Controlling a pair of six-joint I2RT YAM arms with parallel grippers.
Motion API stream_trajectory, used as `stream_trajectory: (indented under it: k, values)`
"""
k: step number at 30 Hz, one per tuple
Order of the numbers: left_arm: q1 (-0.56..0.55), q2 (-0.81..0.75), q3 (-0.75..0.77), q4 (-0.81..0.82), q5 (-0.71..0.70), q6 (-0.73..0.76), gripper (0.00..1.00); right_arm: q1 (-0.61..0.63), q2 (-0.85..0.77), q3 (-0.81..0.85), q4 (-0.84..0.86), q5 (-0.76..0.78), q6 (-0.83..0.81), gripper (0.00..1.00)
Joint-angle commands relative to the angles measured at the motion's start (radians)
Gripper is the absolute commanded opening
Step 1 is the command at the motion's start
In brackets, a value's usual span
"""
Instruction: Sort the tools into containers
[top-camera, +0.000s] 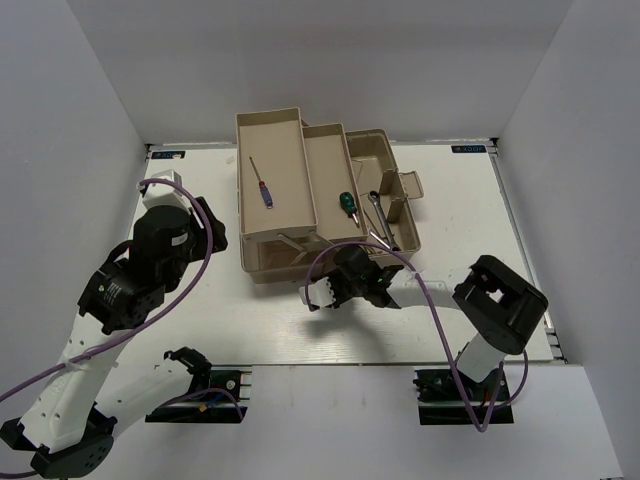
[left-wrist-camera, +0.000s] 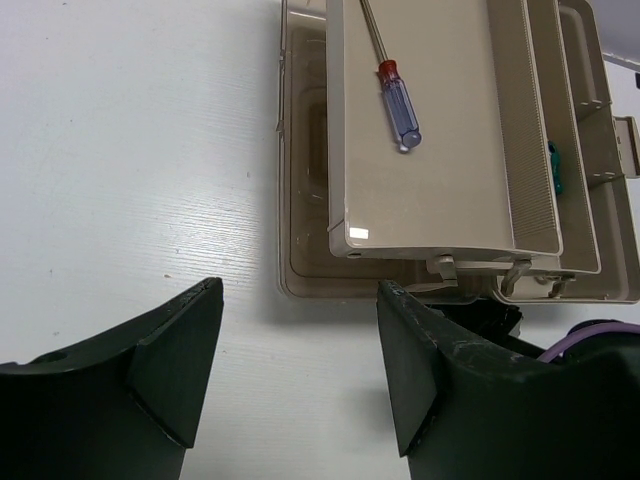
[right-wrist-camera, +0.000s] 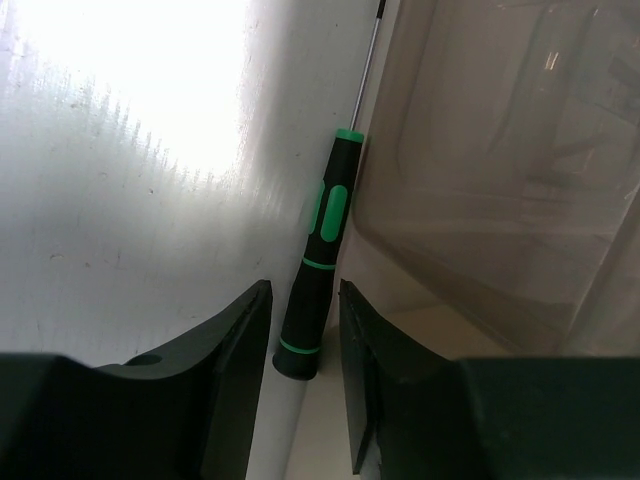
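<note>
Right wrist view shows the black-and-green precision screwdriver (right-wrist-camera: 328, 215) lying flat on the bench (right-wrist-camera: 150, 200), tucked lengthwise against the brownish wall of the toolbox (right-wrist-camera: 480, 200). That is probably why the right claw (right-wrist-camera: 300, 290) sits end-on to it, narrowed to a slim gap that straddles the butt of the handle, with the shaft pointing away along the wall; I cannot tell whether the pads actually pinch it. The left claw (left-wrist-camera: 300, 290) hangs wide and empty over bare bench near the toolbox corner, well apart from the blue-handled screwdriver (left-wrist-camera: 400, 105) lying in the upper tray (left-wrist-camera: 440, 190), likely parked clear of the working arm.
</note>
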Motion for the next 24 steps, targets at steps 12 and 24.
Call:
stream_trajectory:
  k: [12, 24]
  values:
    - [0.005, -0.002, 0.033, 0.002, -0.015, -0.005, 0.73, -0.022, 0.036, 0.099, -0.129, -0.050, 0.003, 0.39]
    - [0.005, 0.007, 0.034, 0.002, -0.024, -0.005, 0.73, -0.028, -0.005, 0.079, -0.221, -0.120, 0.004, 0.33]
